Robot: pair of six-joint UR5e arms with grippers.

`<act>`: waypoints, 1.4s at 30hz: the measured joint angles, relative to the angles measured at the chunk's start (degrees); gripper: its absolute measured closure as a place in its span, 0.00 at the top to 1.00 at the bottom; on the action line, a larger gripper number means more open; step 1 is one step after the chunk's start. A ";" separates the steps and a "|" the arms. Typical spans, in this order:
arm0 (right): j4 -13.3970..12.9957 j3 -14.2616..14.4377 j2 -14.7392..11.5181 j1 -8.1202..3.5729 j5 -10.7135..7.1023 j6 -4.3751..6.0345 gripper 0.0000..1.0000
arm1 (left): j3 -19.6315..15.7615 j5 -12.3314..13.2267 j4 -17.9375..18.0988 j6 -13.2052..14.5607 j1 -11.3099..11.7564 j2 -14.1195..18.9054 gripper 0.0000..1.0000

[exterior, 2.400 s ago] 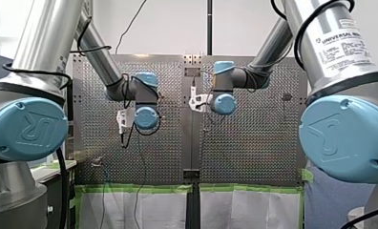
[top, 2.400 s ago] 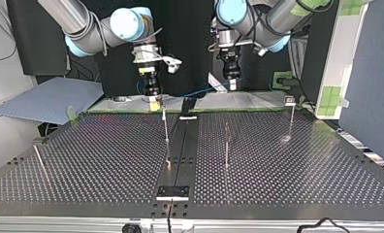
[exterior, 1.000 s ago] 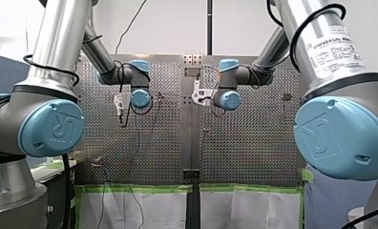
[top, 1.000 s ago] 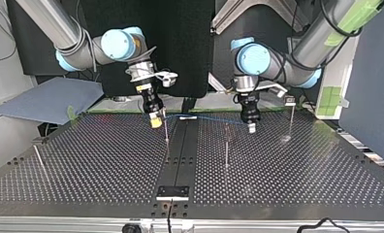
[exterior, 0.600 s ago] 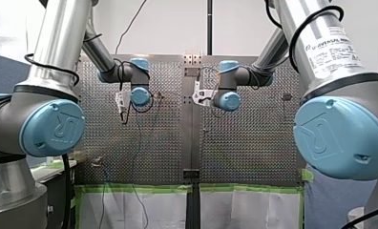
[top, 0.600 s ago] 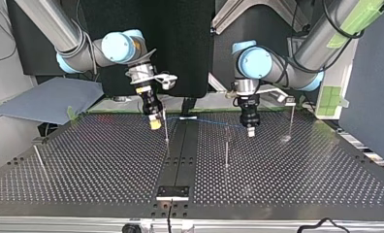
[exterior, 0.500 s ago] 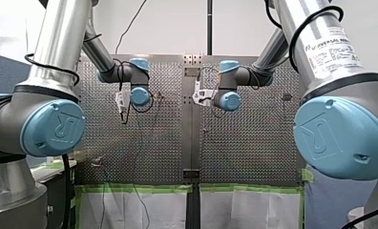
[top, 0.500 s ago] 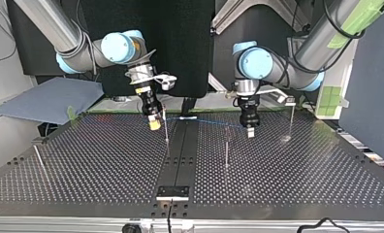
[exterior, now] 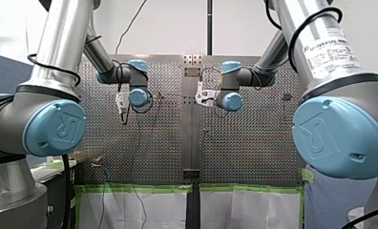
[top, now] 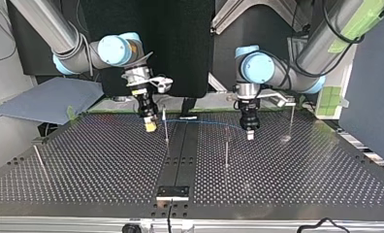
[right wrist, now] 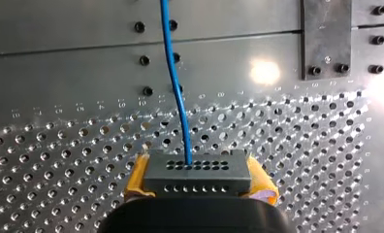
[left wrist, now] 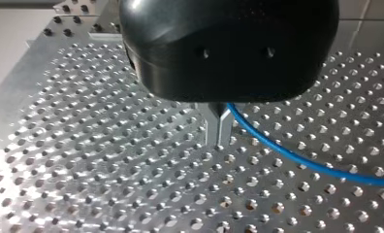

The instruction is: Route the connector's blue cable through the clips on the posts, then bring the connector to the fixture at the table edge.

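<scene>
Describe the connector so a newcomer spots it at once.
In the top view, follow my right arm from the view's left down to the right gripper, beside a thin post. The connector is the grey block clamped between its yellow pads. Unlike anything nearby, its face has rows of small holes, with the blue cable leaving one.

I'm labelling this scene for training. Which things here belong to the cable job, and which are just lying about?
Job: connector, in my right gripper; blue cable, in my left gripper; posts; edge fixture.
Lying about: grey sheet beside the table; green tape; white cloths.
</scene>
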 joint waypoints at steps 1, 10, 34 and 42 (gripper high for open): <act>-0.01 0.00 0.01 -0.11 -0.01 0.00 0.00 | 0.15 0.12 0.01 0.00 0.06 -0.30 0.00; -0.11 -0.26 0.26 -1.16 -0.09 0.02 0.00 | 1.84 1.90 0.40 -0.49 1.08 -1.10 0.00; 1.10 -3.02 1.07 -3.50 -0.30 0.27 0.00 | 3.60 4.61 0.11 -1.11 2.99 -3.09 0.00; 1.13 -3.00 1.20 -4.15 -0.56 0.27 0.00 | 3.83 5.55 0.25 -2.40 3.36 -3.14 0.12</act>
